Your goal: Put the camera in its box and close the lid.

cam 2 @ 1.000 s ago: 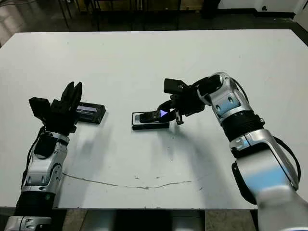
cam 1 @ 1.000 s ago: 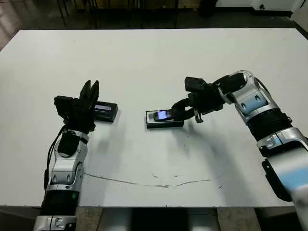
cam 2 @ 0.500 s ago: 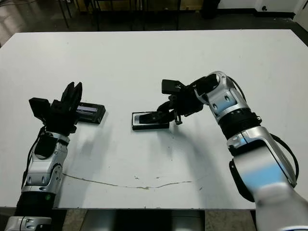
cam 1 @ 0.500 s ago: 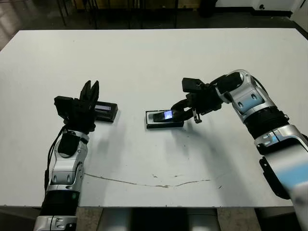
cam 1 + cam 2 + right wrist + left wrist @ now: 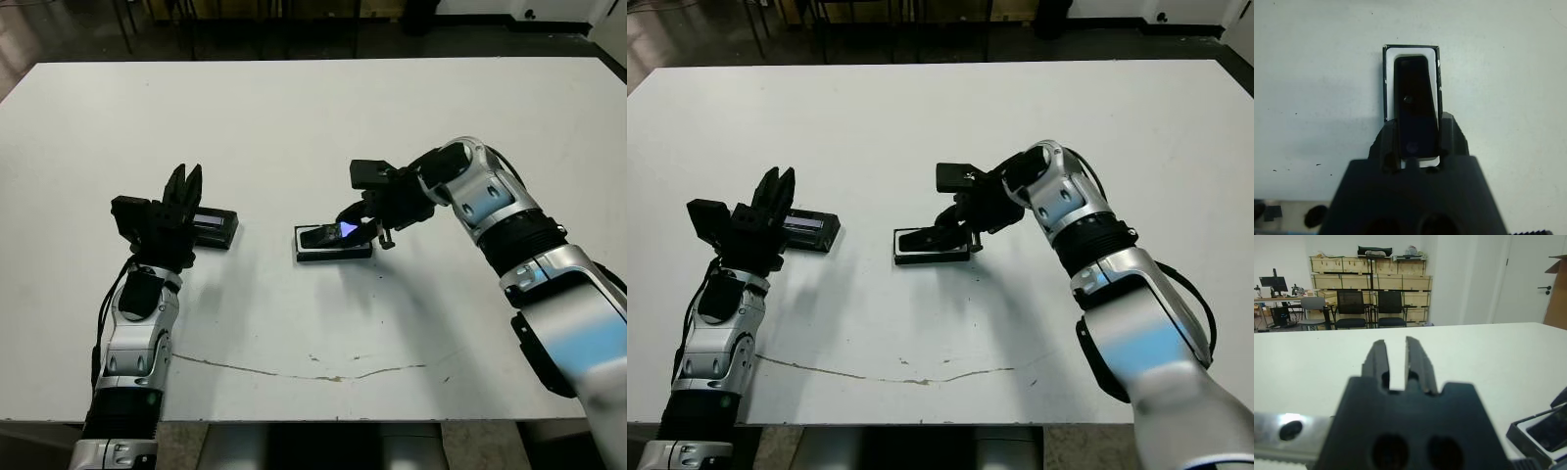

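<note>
Currently:
right gripper [image 5: 360,227]: fingers closed on the near end of the camera [image 5: 1415,117], one finger on each long side.
camera: tilted, far end down in the box [image 5: 333,251], held end raised above the box's rim; screen glowing blue-purple on the upper face.
box: mid-table, open, white lining visible around the camera in the right wrist view.
lid [image 5: 214,228]: flat on the table [image 5: 313,117], well left of the box, pale strip facing up.
left gripper [image 5: 182,186]: raised just beside the lid, not touching it; fingers slightly parted, narrow gap, holding nothing.
</note>
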You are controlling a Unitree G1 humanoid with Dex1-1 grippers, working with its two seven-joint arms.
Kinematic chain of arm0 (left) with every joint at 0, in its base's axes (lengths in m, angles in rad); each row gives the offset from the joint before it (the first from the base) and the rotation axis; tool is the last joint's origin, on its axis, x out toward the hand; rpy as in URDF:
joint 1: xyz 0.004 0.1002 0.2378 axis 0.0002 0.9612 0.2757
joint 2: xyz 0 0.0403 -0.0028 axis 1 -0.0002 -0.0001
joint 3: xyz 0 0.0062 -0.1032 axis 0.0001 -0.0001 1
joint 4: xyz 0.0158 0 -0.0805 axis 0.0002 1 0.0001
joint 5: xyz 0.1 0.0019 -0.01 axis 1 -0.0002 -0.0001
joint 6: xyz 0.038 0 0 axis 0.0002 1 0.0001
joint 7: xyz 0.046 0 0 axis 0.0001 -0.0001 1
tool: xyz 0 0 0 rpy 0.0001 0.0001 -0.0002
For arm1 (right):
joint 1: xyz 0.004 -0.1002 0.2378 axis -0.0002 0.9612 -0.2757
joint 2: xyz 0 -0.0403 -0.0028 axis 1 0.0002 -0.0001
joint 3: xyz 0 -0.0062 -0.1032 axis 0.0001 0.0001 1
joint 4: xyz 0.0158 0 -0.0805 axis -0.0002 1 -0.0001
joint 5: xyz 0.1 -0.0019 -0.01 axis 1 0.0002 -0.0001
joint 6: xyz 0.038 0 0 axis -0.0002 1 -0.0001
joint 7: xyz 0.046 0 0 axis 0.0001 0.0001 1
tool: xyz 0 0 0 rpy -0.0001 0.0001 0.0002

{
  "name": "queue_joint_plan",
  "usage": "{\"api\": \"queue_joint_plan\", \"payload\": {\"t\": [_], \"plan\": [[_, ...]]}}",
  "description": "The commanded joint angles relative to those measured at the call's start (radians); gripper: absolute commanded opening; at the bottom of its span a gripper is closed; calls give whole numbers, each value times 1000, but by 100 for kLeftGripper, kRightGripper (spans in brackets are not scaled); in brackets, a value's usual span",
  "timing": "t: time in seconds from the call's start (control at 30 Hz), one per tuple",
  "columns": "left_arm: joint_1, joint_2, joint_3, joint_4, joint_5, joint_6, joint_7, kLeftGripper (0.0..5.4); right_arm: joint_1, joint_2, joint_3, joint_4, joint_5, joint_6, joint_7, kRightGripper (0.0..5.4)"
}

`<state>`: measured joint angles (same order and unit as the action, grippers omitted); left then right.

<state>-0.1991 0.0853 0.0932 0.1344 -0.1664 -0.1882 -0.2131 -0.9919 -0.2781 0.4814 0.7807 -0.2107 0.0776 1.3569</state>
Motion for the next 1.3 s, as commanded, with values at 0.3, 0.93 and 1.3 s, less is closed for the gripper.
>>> {"api": "queue_joint_plan", "payload": {"t": [0.3,0.93,1.3], "plan": [[13,6,1,10,10,5,6,0,10,6,1,43,5,-104,23,88],[8,7,2,16,11,0,5,0,-30,-87,-107,-2,81,-184,57,512],[9,12,7,22,4,-1,-2,0,293,-26,-448,-408,322,152,-421,516]]}}
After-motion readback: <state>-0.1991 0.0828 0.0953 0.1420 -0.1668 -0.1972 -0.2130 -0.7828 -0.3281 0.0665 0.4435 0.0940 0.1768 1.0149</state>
